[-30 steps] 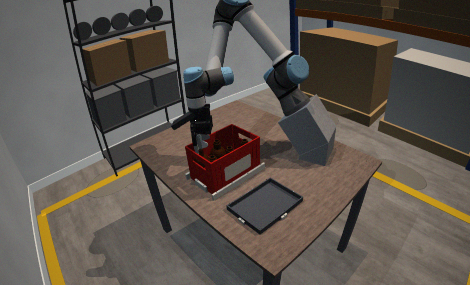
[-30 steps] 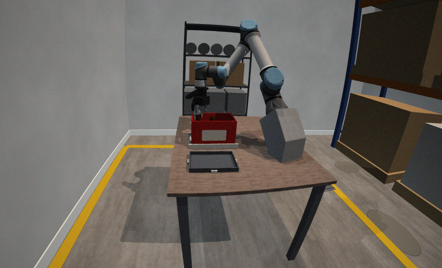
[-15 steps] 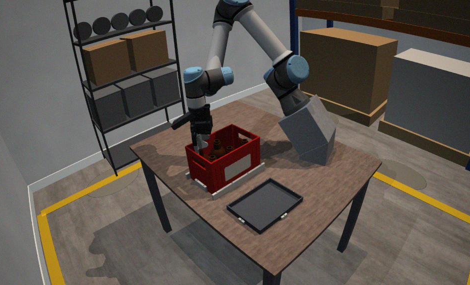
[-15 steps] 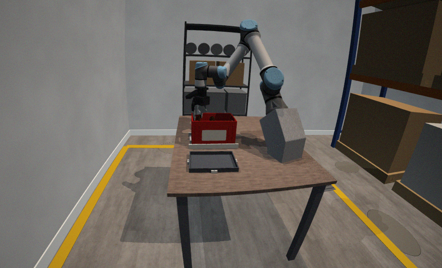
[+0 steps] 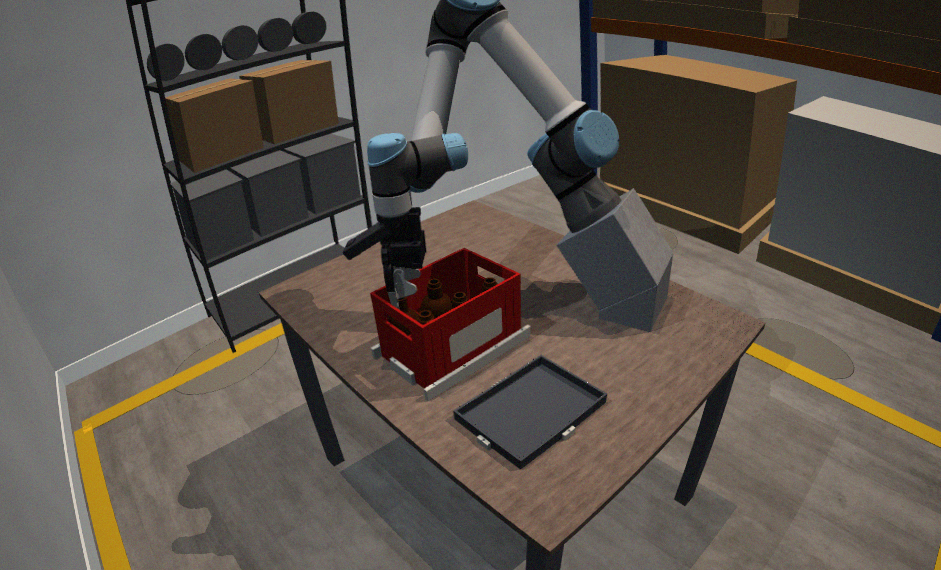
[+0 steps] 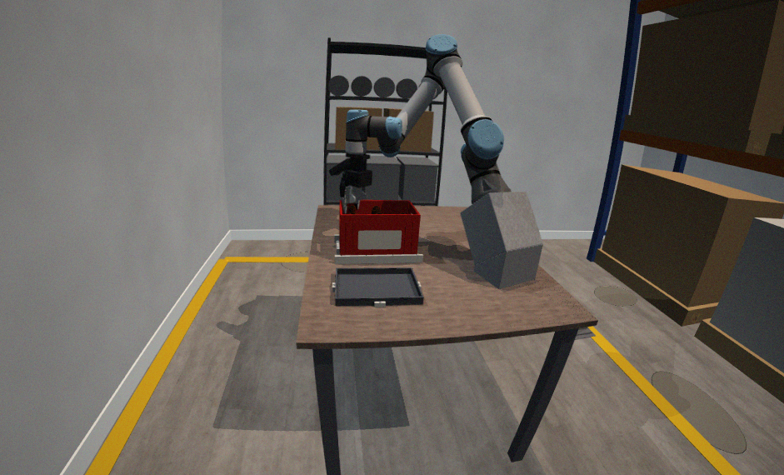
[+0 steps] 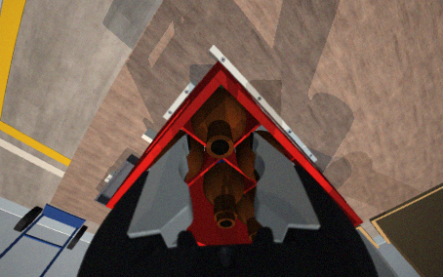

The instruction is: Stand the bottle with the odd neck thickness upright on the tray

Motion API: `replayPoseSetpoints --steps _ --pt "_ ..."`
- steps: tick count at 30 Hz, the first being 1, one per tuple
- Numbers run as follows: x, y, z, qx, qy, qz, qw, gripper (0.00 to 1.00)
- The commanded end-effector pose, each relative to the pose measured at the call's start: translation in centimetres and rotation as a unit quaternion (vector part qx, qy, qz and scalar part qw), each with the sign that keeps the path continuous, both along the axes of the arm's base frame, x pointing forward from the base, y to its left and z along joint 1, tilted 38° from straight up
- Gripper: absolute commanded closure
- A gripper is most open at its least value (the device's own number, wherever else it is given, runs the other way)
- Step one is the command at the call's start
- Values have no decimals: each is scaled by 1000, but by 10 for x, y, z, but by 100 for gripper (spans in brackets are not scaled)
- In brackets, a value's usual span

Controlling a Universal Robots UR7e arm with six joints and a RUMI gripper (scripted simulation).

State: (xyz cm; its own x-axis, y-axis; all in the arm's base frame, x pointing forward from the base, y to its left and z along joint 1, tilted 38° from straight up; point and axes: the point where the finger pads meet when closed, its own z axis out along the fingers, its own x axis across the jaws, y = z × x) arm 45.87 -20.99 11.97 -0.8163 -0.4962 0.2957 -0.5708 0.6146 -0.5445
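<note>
The red crate (image 5: 452, 318) stands on the table and holds several brown bottles (image 5: 437, 297). My gripper (image 5: 401, 285) hangs over the crate's left corner with its fingertips at the crate's rim. In the wrist view the gripper (image 7: 220, 146) is open, and its two grey fingers stand either side of a brown bottle's neck (image 7: 220, 143) with a gap on each side. A second bottle (image 7: 225, 217) shows nearer the camera, between the finger bases. The dark tray (image 5: 529, 409) lies in front of the crate with nothing on it. The crate (image 6: 379, 232) and tray (image 6: 378, 286) also show in the exterior view.
Pale rails (image 5: 477, 361) lie along the crate's foot. The arm's grey base block (image 5: 619, 265) stands at the table's right rear. A shelf rack (image 5: 247, 141) stands behind the table, and large boxes (image 5: 693, 134) stand to the right.
</note>
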Motion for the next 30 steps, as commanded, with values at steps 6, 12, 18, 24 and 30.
replayPoseSetpoints --steps 6,12,18,24,30 --pt "1 9 14 -1 -3 1 1000 62" --pt "-1 21 28 -1 -3 1 1000 62" --pt "-3 33 44 -1 -3 1 1000 62" --pt "-4 41 54 -1 -3 1 1000 62" --pt "-5 49 64 -1 -3 1 1000 62"
